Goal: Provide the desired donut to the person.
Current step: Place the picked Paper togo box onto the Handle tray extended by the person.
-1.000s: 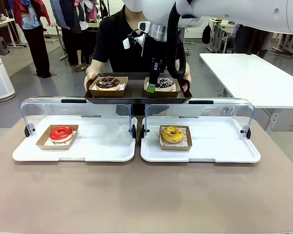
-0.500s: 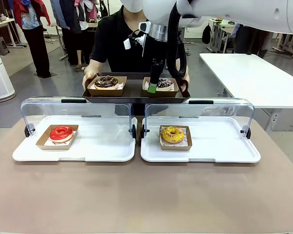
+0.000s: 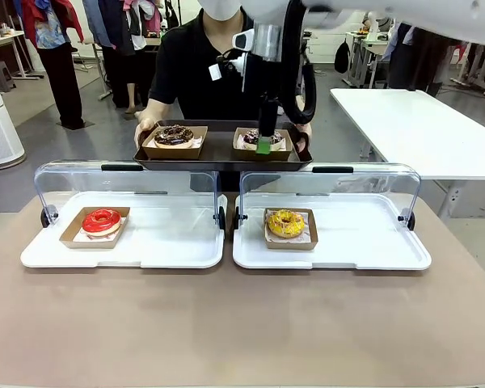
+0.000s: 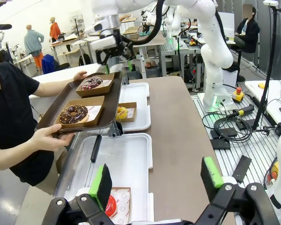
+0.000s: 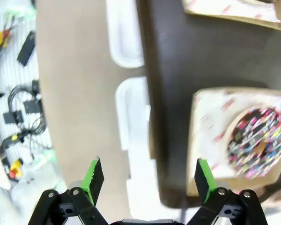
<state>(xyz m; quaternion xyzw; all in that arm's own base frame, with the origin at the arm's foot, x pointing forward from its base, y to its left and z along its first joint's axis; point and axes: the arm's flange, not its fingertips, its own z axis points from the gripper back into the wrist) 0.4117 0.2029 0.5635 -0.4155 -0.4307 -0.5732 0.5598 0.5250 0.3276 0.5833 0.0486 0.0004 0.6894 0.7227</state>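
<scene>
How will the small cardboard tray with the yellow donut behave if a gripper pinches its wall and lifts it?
The cardboard tray looks thin, so its wall will probably bend under a pinch. The yellow donut lies loose on paper, so it may slide if the tray tilts. Its load seems light, and the tray's flat base should not roll.

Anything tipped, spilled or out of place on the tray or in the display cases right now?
Nothing stands out. The dark tray sits level in the person's hands, with the chocolate donut and sprinkled donut each seated in its cardboard box. The red donut and yellow donut sit in their boxes in the open cases. The right gripper hangs open over the tray.
</scene>
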